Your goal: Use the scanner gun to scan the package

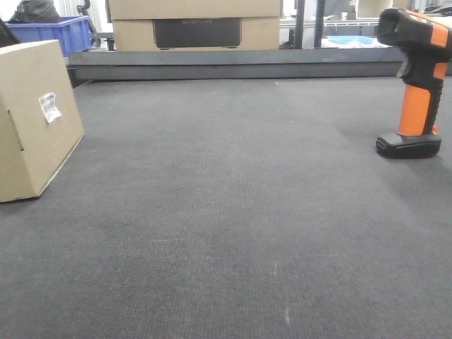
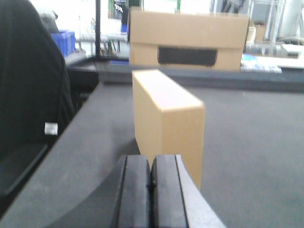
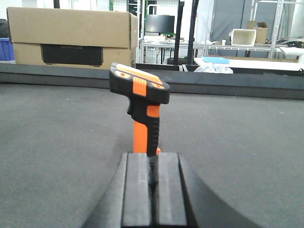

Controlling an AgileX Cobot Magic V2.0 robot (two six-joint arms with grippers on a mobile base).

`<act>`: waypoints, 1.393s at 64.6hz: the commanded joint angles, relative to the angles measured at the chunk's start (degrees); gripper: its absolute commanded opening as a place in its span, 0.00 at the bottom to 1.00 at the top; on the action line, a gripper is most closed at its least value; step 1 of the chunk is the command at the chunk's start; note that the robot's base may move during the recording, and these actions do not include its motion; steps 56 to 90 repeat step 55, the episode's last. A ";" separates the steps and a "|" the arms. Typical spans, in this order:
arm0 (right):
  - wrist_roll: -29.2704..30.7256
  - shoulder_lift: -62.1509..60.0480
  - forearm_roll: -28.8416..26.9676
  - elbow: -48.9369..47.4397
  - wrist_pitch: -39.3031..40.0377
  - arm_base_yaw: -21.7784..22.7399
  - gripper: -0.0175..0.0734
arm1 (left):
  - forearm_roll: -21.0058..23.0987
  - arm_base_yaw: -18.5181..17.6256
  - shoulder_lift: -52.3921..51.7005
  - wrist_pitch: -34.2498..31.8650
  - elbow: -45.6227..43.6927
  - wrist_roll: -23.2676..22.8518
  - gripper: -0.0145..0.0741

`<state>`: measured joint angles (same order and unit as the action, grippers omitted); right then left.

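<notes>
On the counter (image 1: 233, 233) far right stands the scanner gun (image 1: 418, 85), upright on its foot, handle vertical — dead ahead of the right fingers (image 3: 153, 190), which look clenched w/ nothing between. Right arm's the nearer one, I'd say. Far left sits the package (image 1: 35, 120), straight ahead of the left fingers (image 2: 151, 194), also pressed together, empty. Its white label (image 1: 49, 106) has print too small to read.

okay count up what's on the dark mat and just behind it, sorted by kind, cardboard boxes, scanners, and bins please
Cardboard boxes: 2, the package on the mat and a larger box with a dark panel behind it
Scanners: 1, the scanner gun
Bins: 1, a blue bin
Total: 4
</notes>
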<state>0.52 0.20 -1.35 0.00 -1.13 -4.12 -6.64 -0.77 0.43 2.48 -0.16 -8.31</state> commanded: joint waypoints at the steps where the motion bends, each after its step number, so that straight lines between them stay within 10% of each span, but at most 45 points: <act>1: 0.29 -0.20 -0.09 0.00 1.55 -0.03 0.01 | 0.97 -0.30 -0.43 0.02 0.16 0.72 0.04; 90: 0.29 -0.20 -0.09 0.00 1.66 -0.03 0.01 | 0.97 0.18 -0.43 -2.09 0.16 0.72 0.04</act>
